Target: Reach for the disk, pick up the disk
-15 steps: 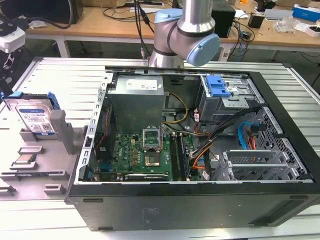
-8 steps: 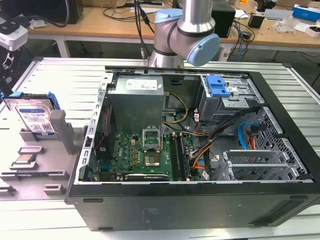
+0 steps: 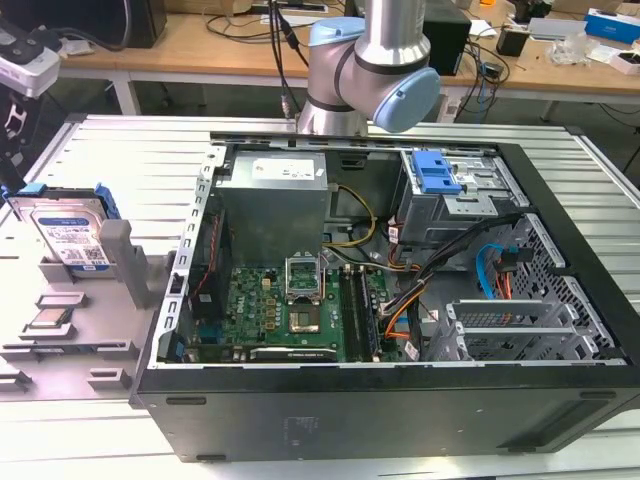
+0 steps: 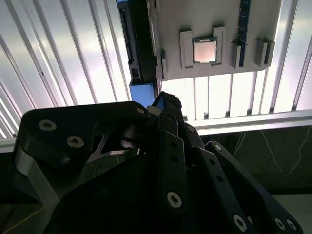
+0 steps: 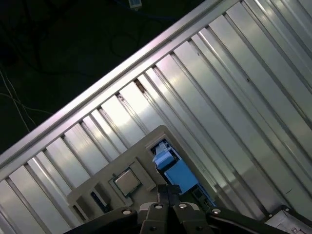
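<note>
The disk (image 3: 70, 228) stands on edge in a grey holder (image 3: 125, 262) at the exterior view's left, silver-grey with a white-and-blue label and blue rails. In both wrist views I look down on its edge, with the disk (image 4: 134, 48) dark and narrow and the disk's blue rail (image 5: 179, 174) showing. My gripper (image 4: 165, 101) hangs above the disk without touching it, its fingertips pressed together and holding nothing. The gripper (image 5: 168, 191) also sits over the holder, close to the blue rail. The arm's wrist end (image 3: 24, 64) shows at the exterior view's top left, above the disk.
A small square processor chip (image 4: 204, 51) lies in a recess of the grey holder beside the disk. An open black computer case (image 3: 400, 400) fills the ribbed metal table (image 3: 110, 150), with a blue latch (image 3: 436, 172) inside. The arm's base (image 3: 365, 70) stands behind the case.
</note>
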Robot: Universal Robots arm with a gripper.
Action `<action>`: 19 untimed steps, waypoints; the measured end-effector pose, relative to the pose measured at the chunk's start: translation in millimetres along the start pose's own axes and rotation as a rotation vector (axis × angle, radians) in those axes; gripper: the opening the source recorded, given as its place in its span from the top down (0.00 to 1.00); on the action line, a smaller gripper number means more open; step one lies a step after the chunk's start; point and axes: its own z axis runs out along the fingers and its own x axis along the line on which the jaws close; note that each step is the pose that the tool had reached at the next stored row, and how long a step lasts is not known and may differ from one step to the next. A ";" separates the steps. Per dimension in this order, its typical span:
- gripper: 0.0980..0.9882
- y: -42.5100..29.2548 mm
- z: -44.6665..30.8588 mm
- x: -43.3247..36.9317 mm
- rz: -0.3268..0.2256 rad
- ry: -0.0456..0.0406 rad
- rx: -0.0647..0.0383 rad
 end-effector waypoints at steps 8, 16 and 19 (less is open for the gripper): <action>0.99 0.0 0.0 0.0 -0.088 0.0034 0.000; 0.99 0.0 0.0 0.0 -0.196 0.0075 0.000; 0.99 0.0 0.0 0.0 -0.256 0.0097 0.000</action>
